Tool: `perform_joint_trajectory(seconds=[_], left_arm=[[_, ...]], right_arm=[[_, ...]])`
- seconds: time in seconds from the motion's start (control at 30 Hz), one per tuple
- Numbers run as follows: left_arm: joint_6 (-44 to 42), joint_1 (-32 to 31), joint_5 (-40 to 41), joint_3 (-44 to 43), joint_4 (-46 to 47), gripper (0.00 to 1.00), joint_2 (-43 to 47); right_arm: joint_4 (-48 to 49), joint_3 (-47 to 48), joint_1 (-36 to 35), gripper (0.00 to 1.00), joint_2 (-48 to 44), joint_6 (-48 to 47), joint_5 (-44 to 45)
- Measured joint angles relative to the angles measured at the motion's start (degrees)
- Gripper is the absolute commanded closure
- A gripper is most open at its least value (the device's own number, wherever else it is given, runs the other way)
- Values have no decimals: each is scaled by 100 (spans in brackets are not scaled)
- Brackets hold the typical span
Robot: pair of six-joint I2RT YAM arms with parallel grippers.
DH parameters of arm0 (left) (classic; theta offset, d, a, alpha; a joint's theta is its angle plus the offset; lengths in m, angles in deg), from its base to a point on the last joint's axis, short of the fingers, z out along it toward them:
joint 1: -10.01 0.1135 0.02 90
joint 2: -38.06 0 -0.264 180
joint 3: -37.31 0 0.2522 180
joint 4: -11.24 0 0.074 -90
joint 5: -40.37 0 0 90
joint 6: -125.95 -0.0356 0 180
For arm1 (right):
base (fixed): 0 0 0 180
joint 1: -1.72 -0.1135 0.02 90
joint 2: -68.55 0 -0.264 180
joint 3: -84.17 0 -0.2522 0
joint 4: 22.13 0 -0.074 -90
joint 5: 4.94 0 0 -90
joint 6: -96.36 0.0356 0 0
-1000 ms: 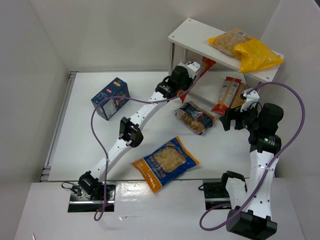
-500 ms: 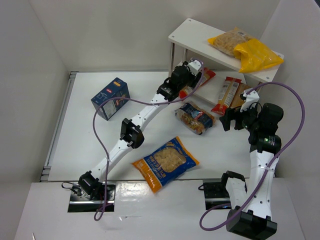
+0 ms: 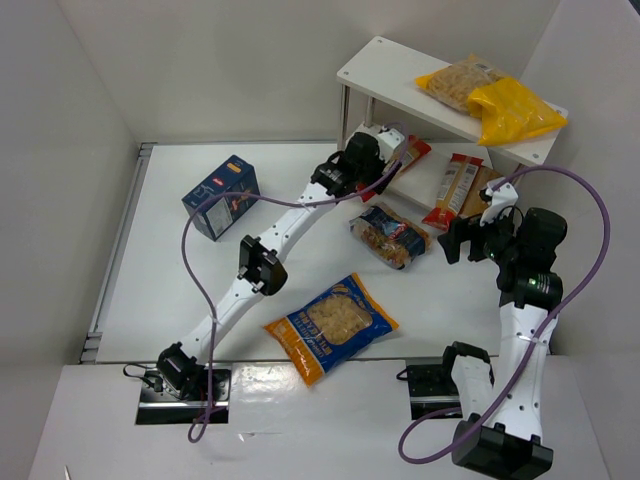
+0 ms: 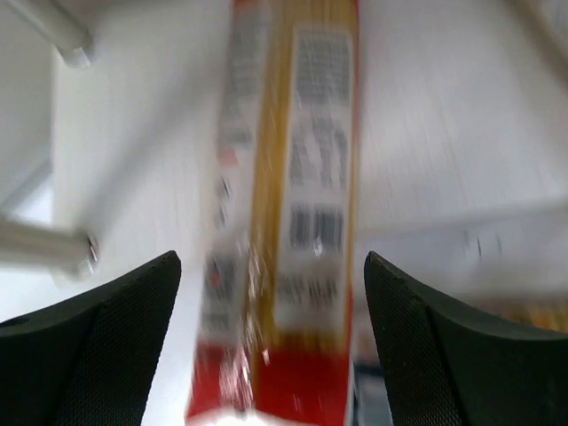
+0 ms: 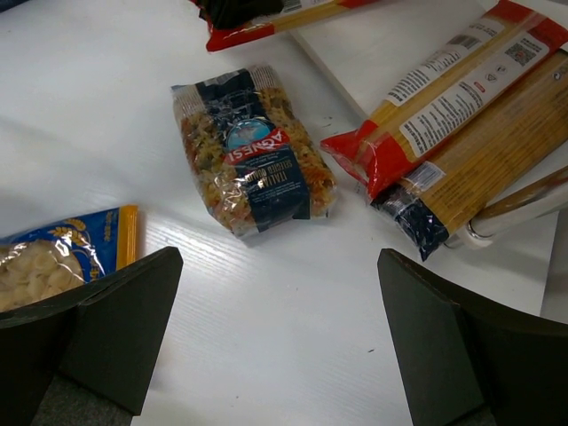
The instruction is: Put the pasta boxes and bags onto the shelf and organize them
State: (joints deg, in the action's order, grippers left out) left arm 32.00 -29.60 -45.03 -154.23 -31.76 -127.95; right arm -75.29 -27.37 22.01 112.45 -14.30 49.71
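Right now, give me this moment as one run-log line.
left gripper: open, astride spaghetti bag | bag: on lower board of shelf | right gripper: open, empty

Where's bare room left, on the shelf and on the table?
Shelf: top board's left half is bare, beside the yellow bags. Lower board is crowded: spaghetti bags plus the left gripper. Table: open strip between the blue box and the near edge, left of the left arm.

White booth, soft even light.
A white table point(image 3: 150, 280) is enclosed by plain white walls point(image 3: 220, 70) behind and at both sides; a metal rail point(image 3: 115, 240) edges its left side.
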Motion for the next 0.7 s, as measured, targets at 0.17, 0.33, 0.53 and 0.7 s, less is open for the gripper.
perform_joint_trajectory(seconds=[0.17,0.33,0.53,0.7], left_arm=[[214,24,-208,0,-1832,10,385],[264,173,-444,57,-3075,8,953],[214,367,-822,1099,-3427,5,2402],[105,363,-1143,2837,-3416,3,3753]], right_arm=[[-50,0,0,0,-129,-31,-90],[-74,0,0,0,-210,-90,-195],[-116,-2,0,0,-225,-157,-264],[-186,-2,0,0,-227,-192,-310]])
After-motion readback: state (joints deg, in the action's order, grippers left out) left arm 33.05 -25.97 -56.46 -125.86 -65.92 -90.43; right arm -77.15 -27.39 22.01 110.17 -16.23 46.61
